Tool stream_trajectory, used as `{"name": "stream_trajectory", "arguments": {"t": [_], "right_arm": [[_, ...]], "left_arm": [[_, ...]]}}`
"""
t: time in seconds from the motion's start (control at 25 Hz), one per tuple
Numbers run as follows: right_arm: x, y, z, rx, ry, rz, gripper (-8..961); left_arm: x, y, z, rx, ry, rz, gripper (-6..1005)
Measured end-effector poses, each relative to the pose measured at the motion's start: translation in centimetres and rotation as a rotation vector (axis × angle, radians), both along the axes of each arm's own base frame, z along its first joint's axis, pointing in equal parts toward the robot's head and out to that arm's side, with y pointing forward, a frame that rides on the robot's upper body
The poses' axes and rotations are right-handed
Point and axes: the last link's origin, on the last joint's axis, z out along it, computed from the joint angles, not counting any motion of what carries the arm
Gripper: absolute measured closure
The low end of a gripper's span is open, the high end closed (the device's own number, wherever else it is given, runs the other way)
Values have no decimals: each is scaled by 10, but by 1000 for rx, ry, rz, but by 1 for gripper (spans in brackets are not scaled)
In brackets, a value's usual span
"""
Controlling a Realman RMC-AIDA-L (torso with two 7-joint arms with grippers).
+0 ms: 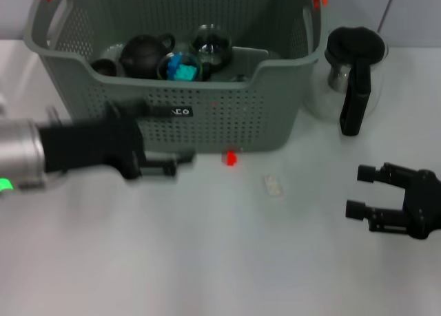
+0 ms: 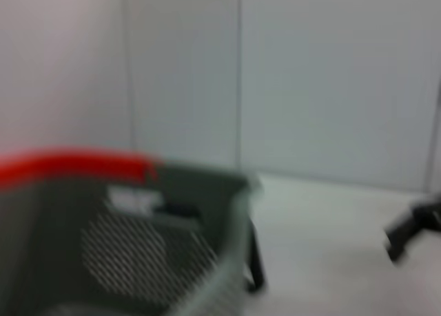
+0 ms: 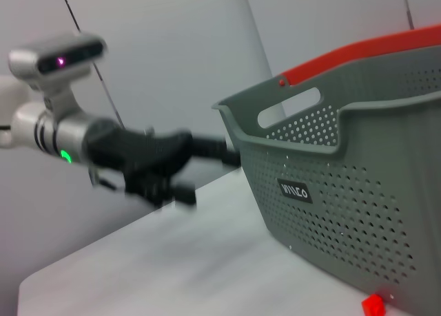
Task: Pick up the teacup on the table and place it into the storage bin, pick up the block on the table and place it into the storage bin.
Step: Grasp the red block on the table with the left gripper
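Looking down, I saw a white table (image 1: 207,261) with pale wall panels (image 3: 172,47) behind. My left gripper (image 1: 172,166) hung just in front of the storage bin (image 1: 227,116), holding nothing; its fingers were wide open. The red block (image 1: 231,158) lay just beyond its tips. My right gripper (image 1: 362,191) hovered open and empty, well apart.

Left pincer (image 1: 180,166) raised and reaching rightward, fingers parted; right pincer (image 1: 363,191) open, pointing left.
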Motion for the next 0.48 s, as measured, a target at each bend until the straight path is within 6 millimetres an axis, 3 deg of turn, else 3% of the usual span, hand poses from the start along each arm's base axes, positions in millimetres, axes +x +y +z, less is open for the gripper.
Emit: {"name": "stream_trajectory", "arguments": {"t": [0.2, 0.48], "right_arm": [[0, -1, 0, -1, 2, 0, 41], [2, -2, 0, -3, 4, -6, 42]], "left_arm": [[-14, 1, -45, -117, 75, 27, 148], [-7, 22, -96, -139, 183, 12, 150]]}}
